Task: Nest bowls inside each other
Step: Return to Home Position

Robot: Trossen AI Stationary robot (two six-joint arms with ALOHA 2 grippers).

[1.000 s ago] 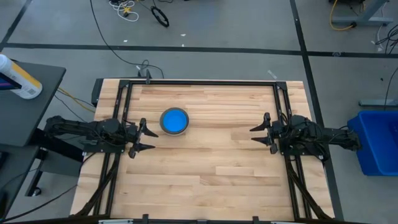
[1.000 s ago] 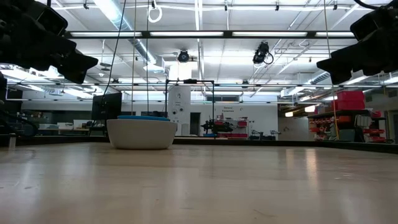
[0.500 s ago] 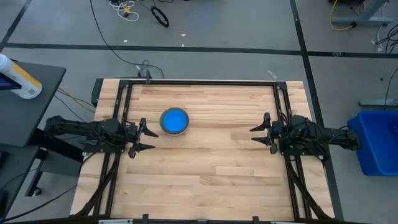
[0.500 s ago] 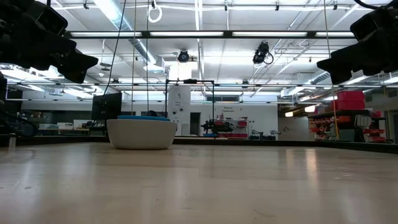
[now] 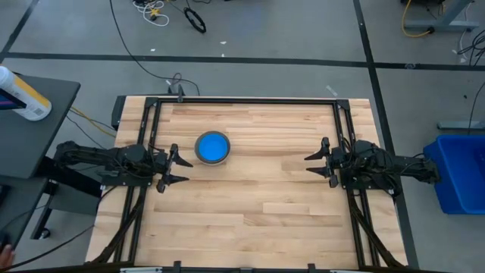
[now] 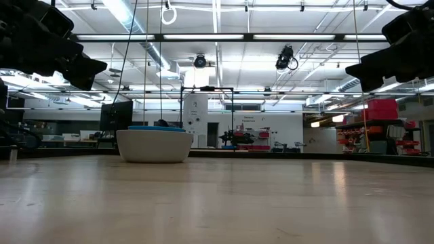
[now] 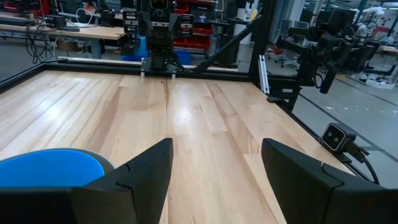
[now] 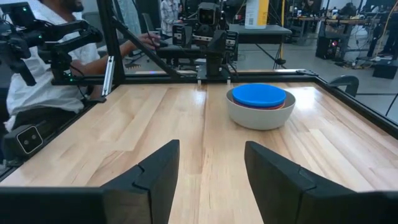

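A stack of nested bowls [image 5: 212,147] stands on the table left of centre: a grey bowl [image 8: 260,114] outermost, a reddish rim just inside it, and a bright light blue bowl [image 8: 259,96] on top. The grey bowl rests by its base on the wood [image 6: 154,146]. My left gripper [image 5: 177,169] hovers open at the table's left edge, a little left and near of the stack [image 7: 50,167]. My right gripper [image 5: 316,158] hovers open at the right edge, far from the stack. Nothing is between either pair of fingers.
A black frame [image 5: 246,101] runs along the table's far and side edges. A person [image 8: 37,81] sits beyond the table's edge in the right wrist view. Bare wood [image 5: 258,197] stretches between the arms and toward the near edge.
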